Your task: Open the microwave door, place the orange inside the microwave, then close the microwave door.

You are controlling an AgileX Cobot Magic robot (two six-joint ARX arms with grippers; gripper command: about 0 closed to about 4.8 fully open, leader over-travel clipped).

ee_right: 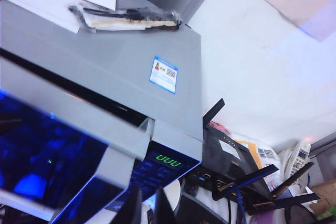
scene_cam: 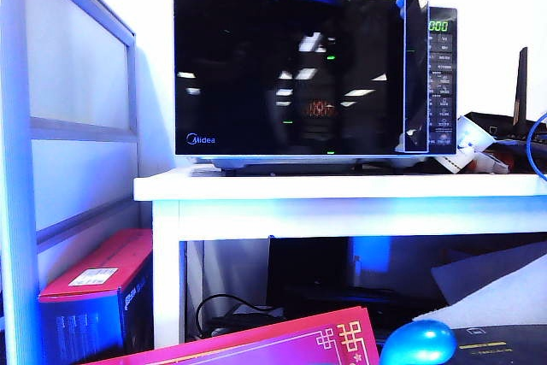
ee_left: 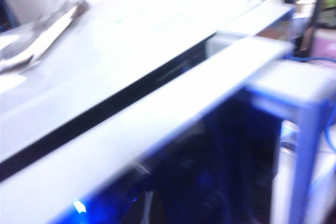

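Black glossy microwave door [scene_cam: 286, 74] slightly ajar; left gripper above the microwave, clenched; right gripper [ee_right: 143, 209] clenched, empty.

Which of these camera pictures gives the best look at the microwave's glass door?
The exterior view: the microwave door faces it, slightly ajar, with the Midea logo readable. The right wrist view catches only a slanted corner of the door from above. The left wrist view is too blurred to make out the glass.

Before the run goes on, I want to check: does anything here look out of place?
A plastic-wrapped strip lies askew on top of the microwave, an odd place for it. The orange shows in no view. The right gripper, shut, hangs near the button panel. The left gripper is above the microwave.
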